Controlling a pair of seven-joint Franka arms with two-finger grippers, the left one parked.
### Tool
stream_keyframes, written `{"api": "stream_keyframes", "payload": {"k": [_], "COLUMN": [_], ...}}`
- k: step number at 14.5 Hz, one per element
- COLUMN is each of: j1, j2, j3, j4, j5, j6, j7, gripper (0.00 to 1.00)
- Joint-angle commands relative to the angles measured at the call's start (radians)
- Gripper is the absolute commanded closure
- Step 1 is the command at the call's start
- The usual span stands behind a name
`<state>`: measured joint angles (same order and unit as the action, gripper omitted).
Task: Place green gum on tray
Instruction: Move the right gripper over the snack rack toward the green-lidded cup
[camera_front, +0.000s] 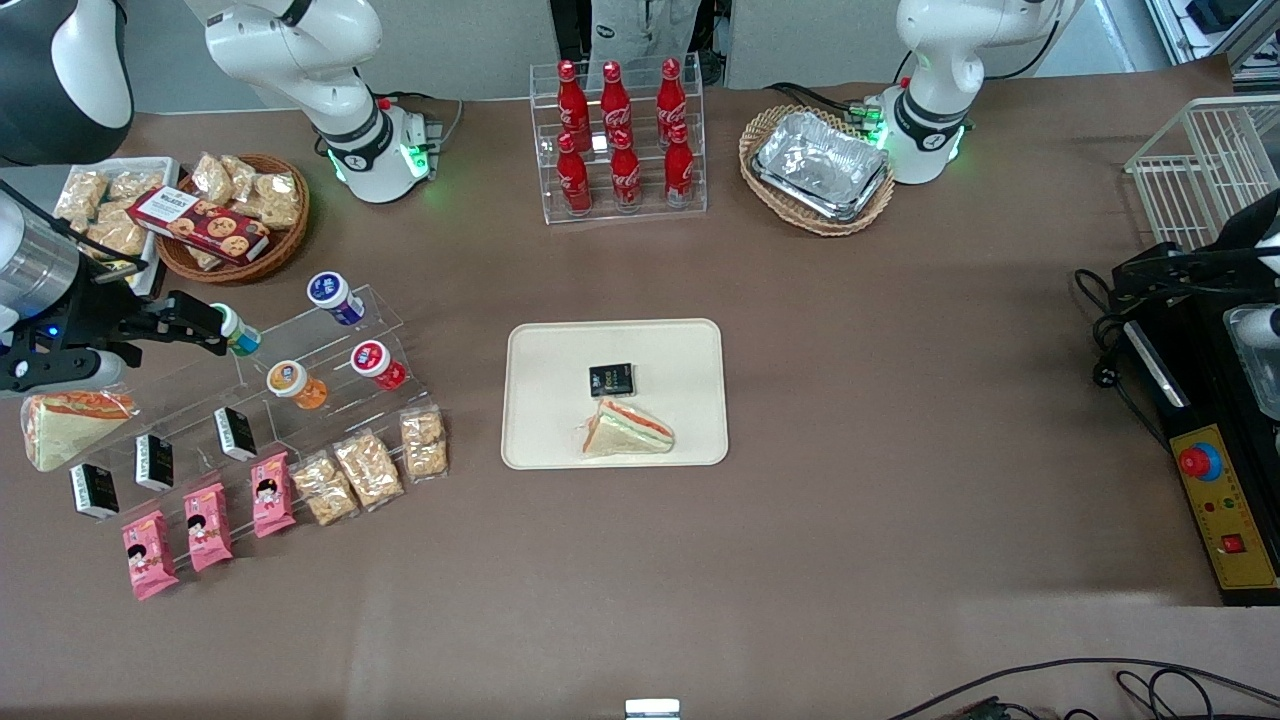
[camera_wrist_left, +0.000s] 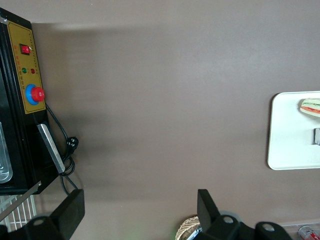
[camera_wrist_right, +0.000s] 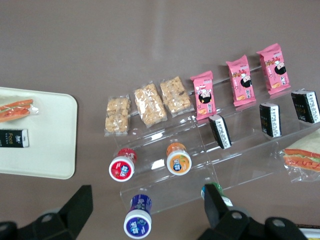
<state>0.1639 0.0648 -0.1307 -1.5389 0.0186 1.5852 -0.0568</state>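
My gripper (camera_front: 205, 325) hangs at the working arm's end of the bench (camera_front: 900, 450), over the top step of the clear acrylic rack (camera_front: 300, 370), fingers spread wide and empty. Both fingers stand well above the green gum (camera_front: 238, 330), so nothing is gripped yet. The green gum lies on that top step, on the same step as the blue-lidded bottle (camera_front: 335, 297), with the orange-lidded bottle (camera_front: 293, 384) and red-lidded bottle (camera_front: 377, 363) one step lower, nearer the front camera. Judgement: small rigid plastic cylinder, light, smooth-walled, likely to roll or slip if pinched off-centre; best taken across the body just below the lid, squarely. Wicker basket (camera_front: 235, 225) near my arm's base holds a cookie box and wrapped snacks. At mid-bench the tray (camera_front: 540, 400) carries a small black packet (camera_front: 611, 379) and a wrapped sandwich (camera_front: 628, 430); bare surface remains toward the rack. Farther along, a second basket (camera_front: 818, 170) holds stacked foil trays.
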Motion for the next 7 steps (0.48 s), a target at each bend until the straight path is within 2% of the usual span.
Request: {"api": "stream_keyframes", "payload": {"k": [1, 4, 7], "j1": [0.002, -0.001, -0.015], "j2": [-0.081, -0.206, -0.276], "j3": [-0.004, -0.007, -0.015], "j4": [-0.081, -0.243, -0.329], "j5": [0.001, 0.000, -0.023], "j6": [-0.019, 0.057, 0.090], "j7": [-0.011, -0.052, -0.125], "gripper": [0.00, 0.00, 0.00]}}
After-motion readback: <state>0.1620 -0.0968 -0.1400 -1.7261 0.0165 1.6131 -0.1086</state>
